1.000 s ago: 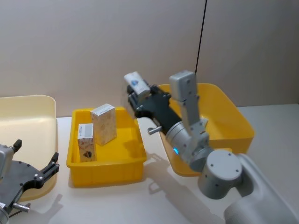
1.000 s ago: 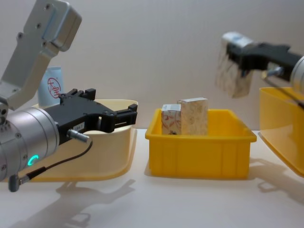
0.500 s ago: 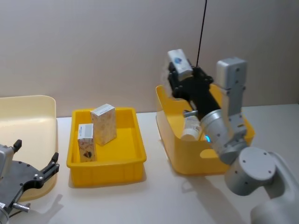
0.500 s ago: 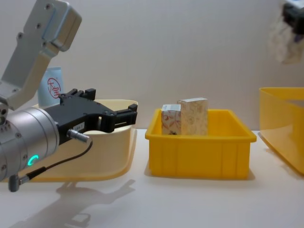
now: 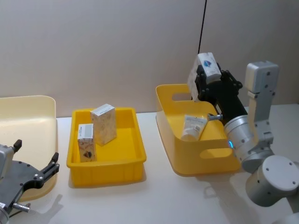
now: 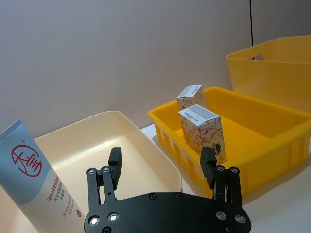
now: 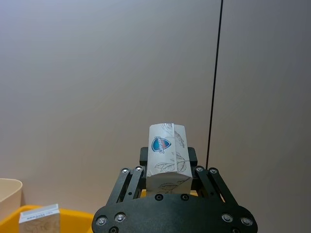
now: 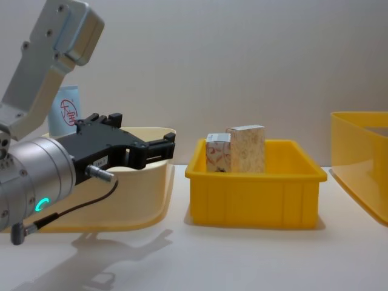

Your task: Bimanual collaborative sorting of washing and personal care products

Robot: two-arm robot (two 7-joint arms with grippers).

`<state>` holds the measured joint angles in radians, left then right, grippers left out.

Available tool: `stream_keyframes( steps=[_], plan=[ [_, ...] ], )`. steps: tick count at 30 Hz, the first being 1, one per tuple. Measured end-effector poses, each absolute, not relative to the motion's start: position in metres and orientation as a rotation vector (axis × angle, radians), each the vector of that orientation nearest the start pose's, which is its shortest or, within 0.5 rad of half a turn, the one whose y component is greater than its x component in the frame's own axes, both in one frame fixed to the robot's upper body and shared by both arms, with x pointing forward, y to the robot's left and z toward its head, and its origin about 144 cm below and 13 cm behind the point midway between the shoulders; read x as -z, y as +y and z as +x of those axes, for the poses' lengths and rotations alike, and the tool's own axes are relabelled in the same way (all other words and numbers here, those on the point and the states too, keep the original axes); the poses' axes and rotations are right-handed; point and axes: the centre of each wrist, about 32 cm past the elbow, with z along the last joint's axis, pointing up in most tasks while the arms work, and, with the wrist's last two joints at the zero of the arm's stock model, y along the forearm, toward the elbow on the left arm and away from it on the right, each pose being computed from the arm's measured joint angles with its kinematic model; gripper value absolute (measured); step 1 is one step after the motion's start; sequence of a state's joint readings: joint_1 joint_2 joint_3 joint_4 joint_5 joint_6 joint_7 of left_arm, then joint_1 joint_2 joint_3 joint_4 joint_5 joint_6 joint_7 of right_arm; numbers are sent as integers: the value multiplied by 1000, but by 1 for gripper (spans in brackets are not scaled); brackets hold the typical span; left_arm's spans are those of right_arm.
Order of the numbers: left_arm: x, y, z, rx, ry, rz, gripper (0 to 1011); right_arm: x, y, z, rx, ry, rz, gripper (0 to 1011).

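Holding one carton (image 5: 205, 70) clenched in my right gripper (image 5: 209, 80) above the deep yellow bin (image 5: 174, 135); tube (image 5: 192, 127) inside. Two cartons (image 5: 99, 130) remain in the shallow tray (image 5: 126, 163). Left gripper (image 8: 159, 147) spread, idle beside the cream bin (image 5: 42, 105).

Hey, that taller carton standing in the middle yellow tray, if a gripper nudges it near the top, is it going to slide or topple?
The taller carton stands on its small end, tall and narrow, so a high push would likely tip it. It looks like thin card, so probably light and easy to crush. The shorter carton stands close beside it and might get knocked.
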<state>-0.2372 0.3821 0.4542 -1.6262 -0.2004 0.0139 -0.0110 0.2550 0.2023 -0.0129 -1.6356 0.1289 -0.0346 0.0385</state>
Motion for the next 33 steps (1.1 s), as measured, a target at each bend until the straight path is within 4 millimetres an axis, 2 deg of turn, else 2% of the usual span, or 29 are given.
stream_keyframes(
  steps=[17,33],
  plan=[
    [-1204,198,492,-1124,-268,61,1003,-1257,-279,506,1584,-191,86,409],
    [-1204,198,492,-1124,-268,61,1003,-1255,-271,517,1581,-74,-103,410]
  ],
)
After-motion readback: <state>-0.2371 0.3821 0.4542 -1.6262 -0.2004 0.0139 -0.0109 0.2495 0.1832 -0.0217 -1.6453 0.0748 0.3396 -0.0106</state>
